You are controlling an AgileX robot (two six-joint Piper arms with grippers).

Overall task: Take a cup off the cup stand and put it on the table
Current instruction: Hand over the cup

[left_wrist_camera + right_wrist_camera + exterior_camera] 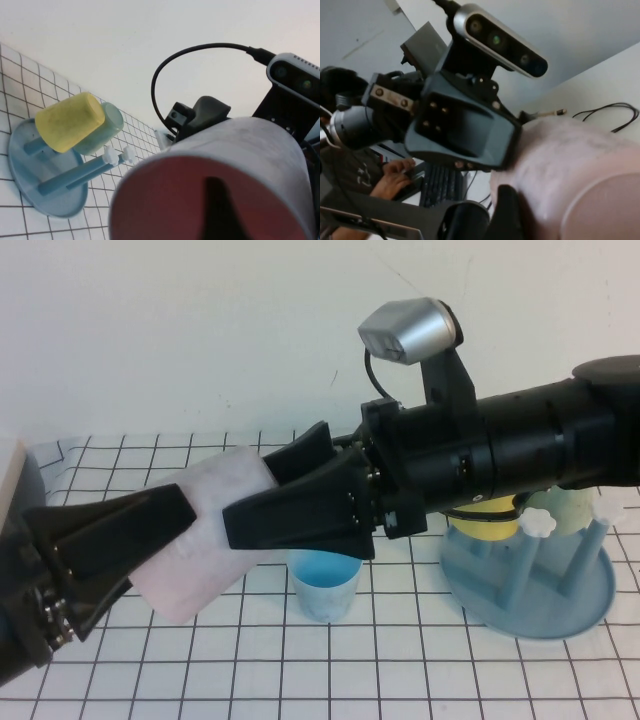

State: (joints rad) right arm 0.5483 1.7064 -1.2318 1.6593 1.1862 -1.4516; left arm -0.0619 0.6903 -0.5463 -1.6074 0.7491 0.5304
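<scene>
The left gripper, at nine o'clock, is closing on the cup, one finger slid inside its mouth. The cup, pale pink, matte and tapered, is held tilted in the air between both arms. The right gripper is clamped on its base end. A handover is judged underway; one grip must be released next. Beyond, a blue cup stands on the gridded table; at three o'clock, the cup stand is seen.
</scene>
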